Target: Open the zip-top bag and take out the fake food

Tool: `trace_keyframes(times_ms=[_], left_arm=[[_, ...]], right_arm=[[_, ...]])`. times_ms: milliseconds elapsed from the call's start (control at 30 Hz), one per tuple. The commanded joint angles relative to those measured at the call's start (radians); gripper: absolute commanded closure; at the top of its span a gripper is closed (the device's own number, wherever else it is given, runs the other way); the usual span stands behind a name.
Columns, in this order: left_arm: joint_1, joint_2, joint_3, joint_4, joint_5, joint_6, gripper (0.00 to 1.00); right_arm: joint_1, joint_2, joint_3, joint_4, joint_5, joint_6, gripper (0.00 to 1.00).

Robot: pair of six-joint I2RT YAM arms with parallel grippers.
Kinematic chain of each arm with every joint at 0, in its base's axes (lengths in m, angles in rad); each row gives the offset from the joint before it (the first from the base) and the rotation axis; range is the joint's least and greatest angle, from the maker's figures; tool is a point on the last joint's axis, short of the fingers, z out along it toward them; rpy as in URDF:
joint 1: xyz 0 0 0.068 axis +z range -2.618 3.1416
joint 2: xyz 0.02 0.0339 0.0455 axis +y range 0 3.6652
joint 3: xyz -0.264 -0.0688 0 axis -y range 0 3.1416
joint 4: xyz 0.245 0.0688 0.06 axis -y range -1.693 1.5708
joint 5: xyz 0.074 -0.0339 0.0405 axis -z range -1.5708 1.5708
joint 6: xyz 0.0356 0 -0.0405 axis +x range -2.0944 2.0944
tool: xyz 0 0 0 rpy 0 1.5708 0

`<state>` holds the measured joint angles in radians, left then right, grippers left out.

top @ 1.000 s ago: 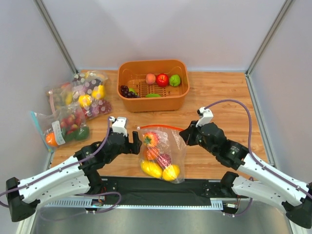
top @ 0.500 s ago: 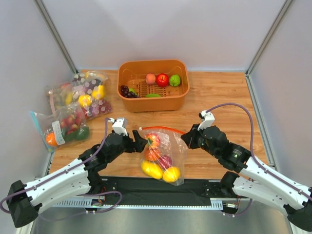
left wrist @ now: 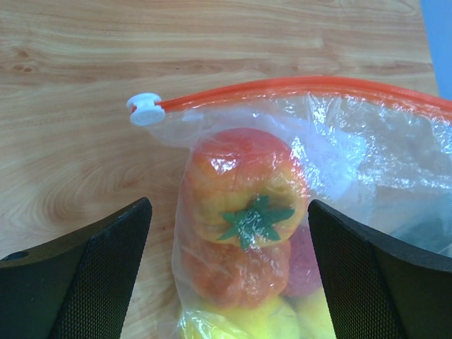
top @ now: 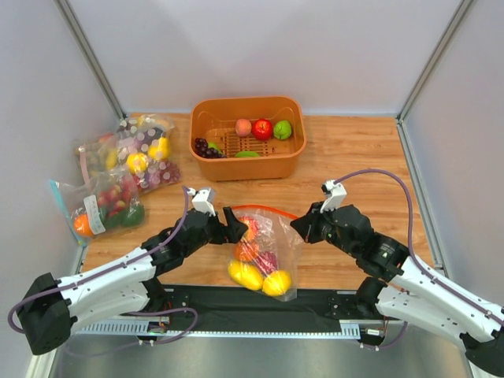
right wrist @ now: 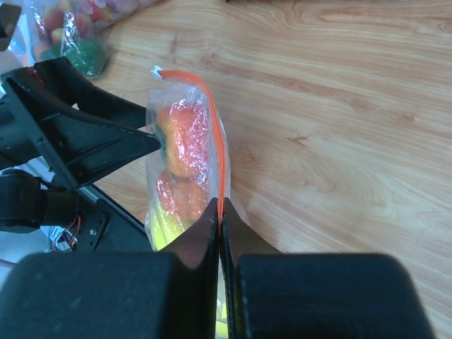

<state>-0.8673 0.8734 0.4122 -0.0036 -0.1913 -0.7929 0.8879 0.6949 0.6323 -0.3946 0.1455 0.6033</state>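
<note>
A wood-grain surface (top: pixel 346 150) enclosed by pale grey walls is seen, with an orange basket (top: pixel 206 161) standing at its far middle. A white label (top: pixel 94 214) is carried by a blue-zipped bag lying to the left of the basket, but its writing is too small to be read. No other writing can be made out.

The zip-top bag (top: pixel 276 236) is found on the near side of the basket, well apart from it. It is made of clear crinkled plastic, is edged by an orange-red zip strip (left wrist: pixel 296 86), and is fitted with a small white slider (left wrist: pixel 145 109) at one end. The fake food (left wrist: pixel 244 191) is held inside: an orange-red tomato with a green stem is stacked over a red-orange piece, with yellow pieces below.

The right end effector (right wrist: pixel 220 210) is pinched closed on the zip strip. The left end effector (left wrist: pixel 229 212) is spread wide, its fingers placed at either side of the tomato end of the bag; whether the plastic is touched cannot be told.
</note>
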Motion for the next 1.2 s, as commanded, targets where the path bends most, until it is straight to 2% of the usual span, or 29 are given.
trace_keyframes(times_ms=[0,267,367,467,633,667,867,933,1167], left_arm=[[0.008,0.012,-0.007,0.138,0.012,-0.026,0.01],[0.025,0.045,-0.049,0.263,0.029,-0.063,0.03],[0.025,0.076,-0.044,0.264,0.039,-0.062,0.04],[0.025,0.114,-0.038,0.292,0.061,-0.062,0.08],[0.025,0.147,-0.036,0.329,0.064,-0.072,0.22],[0.025,0.147,-0.036,0.333,0.062,-0.072,0.28],[0.025,0.115,-0.047,0.333,0.046,-0.059,0.51],[0.027,0.102,-0.050,0.330,0.046,-0.049,0.54],[0.027,0.113,-0.043,0.338,0.115,0.021,0.79]], right_arm=[[0.003,-0.028,-0.019,0.056,-0.056,-0.025,1.00],[0.005,-0.061,-0.054,0.051,-0.096,-0.016,1.00],[0.005,-0.077,-0.062,0.054,-0.106,-0.014,1.00],[0.005,-0.087,-0.066,0.059,-0.113,-0.013,1.00],[0.005,-0.098,-0.080,0.062,-0.132,-0.008,1.00],[0.006,-0.103,-0.085,0.062,-0.130,-0.004,1.00],[0.006,-0.127,-0.117,0.054,-0.167,0.003,1.00],[0.005,-0.132,-0.125,0.054,-0.178,0.006,1.00],[0.006,-0.138,-0.144,0.053,-0.201,0.009,1.00]])
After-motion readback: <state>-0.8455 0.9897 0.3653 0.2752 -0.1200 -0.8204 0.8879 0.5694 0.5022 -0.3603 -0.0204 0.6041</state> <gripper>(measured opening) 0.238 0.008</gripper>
